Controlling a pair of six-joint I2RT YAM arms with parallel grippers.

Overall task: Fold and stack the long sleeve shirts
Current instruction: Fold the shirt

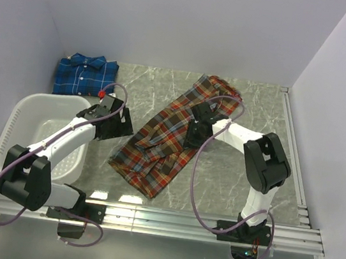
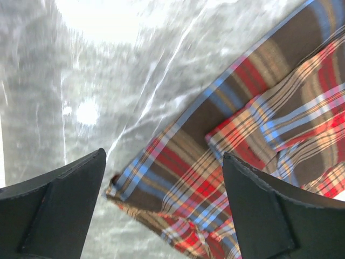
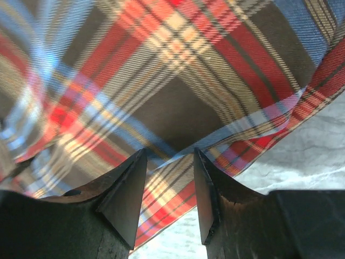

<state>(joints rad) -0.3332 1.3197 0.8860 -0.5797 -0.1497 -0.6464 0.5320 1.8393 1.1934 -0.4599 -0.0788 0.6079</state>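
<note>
The red-orange plaid shirt (image 1: 168,138) lies spread diagonally across the middle of the table. The blue plaid shirt (image 1: 85,74) lies folded at the back left. My left gripper (image 1: 122,125) is open at the red shirt's left edge. In the left wrist view the gripper (image 2: 163,154) is spread wide over a corner of the red shirt (image 2: 183,189). My right gripper (image 1: 191,135) hovers low over the shirt's right side. In the right wrist view the gripper (image 3: 170,151) is open, with the red shirt's edge (image 3: 172,183) showing between the jaws.
A white slotted plastic basket (image 1: 16,123) stands at the left, under my left arm. The grey marble tabletop (image 1: 252,115) shows at the right. White walls close in the back and sides. A metal rail (image 1: 211,224) runs along the near edge.
</note>
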